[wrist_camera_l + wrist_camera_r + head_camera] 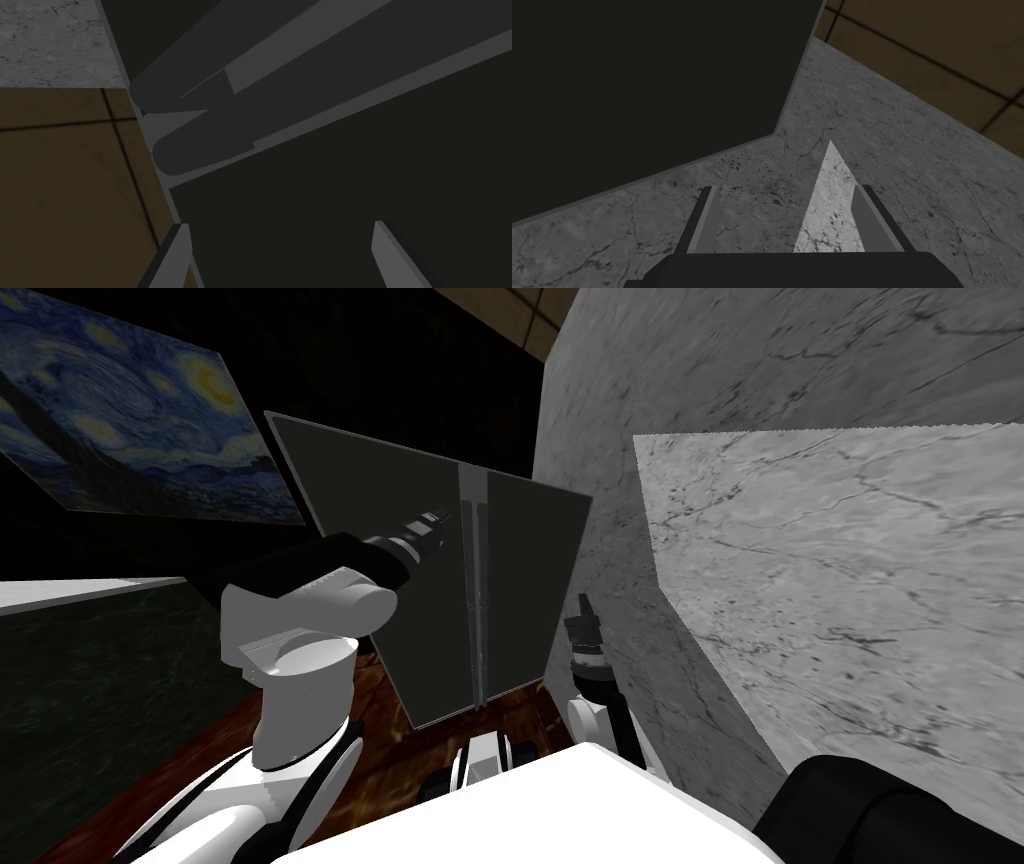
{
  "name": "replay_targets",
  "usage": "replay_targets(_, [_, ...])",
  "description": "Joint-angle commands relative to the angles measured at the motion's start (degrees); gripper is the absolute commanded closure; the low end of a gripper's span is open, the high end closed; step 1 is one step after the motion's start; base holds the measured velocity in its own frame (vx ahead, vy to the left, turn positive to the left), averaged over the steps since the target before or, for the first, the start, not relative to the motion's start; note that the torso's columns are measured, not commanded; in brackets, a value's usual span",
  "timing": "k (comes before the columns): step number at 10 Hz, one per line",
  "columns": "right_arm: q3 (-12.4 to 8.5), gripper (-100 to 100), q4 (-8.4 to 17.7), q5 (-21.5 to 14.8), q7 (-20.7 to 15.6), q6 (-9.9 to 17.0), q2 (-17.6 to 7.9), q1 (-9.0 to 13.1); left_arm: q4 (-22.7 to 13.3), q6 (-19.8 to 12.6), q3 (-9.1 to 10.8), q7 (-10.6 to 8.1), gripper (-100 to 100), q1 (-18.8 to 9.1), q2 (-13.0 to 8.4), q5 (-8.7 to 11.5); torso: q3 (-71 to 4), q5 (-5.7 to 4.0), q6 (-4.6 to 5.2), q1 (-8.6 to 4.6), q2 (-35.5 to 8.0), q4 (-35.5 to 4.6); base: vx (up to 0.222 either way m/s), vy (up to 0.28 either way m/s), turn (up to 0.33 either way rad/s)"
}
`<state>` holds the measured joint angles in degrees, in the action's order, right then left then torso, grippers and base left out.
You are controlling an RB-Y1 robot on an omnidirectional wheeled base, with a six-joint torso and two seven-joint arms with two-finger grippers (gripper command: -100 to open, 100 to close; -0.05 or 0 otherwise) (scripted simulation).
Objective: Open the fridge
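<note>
The fridge [400, 588] is a tall dark cabinet with two doors, both standing shut. Two long grey handles [478, 588] run side by side down the seam between them. My left gripper [443, 520] reaches to the upper part of the left door, just beside the handles. In the left wrist view its fingers [176, 252] stand open with nothing between them, and the handle ends [280, 125] lie ahead, apart from the fingers. My right gripper [582, 608] hangs low by the fridge's right edge, pointing up, open [789, 220] and empty, near the dark fridge side [637, 100].
A grey marble wall [700, 368] and a marble block [850, 588] close in the right side, close to my right arm. A painting [130, 418] hangs at the left above a dark counter [90, 688]. Reddish wood floor [380, 758] lies before the fridge.
</note>
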<state>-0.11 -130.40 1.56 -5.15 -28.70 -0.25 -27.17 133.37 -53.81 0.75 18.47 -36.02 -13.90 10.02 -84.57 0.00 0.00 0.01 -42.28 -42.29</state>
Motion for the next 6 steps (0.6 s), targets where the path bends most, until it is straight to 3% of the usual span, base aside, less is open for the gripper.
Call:
replay_targets(1, [0.0,0,0.0,0.0,0.0,0.0,0.0,0.0,-0.34,-3.32,0.05,0.36,-100,-2.13,-0.18,0.1,0.0,-0.01,0.01,-0.02,0.01,0.01,0.005,-0.013,0.0])
replay_targets(2, [0.0,0,0.0,0.0,0.0,0.0,0.0,0.0,-0.84,-5.56,0.01,0.97,-100,-4.72,-0.47,0.21,0.01,0.0,0.01,0.01,-0.02,0.0,0.005,-0.025,0.035])
replay_targets(4, [0.0,0,0.0,0.0,0.0,0.0,0.0,0.0,-0.84,-7.46,0.01,0.97,-100,-5.43,-0.47,0.21,0.0,-0.01,0.01,-0.03,0.0,0.0,0.008,-0.019,0.012])
replay_targets(5, [0.0,0,0.0,0.0,0.0,0.0,0.0,0.0,-1.4,-9.72,-0.06,1.54,-100,-8.12,-0.77,0.29,0.01,0.01,0.0,0.03,0.0,0.01,0.01,-0.02,0.041])
replay_targets(6, [0.0,0,0.0,0.0,0.0,0.0,0.0,0.0,-1.4,-11.25,-0.06,1.54,-100,-8.63,-0.77,0.29,-0.01,0.0,0.0,0.0,0.0,0.0,0.012,-0.02,0.025])
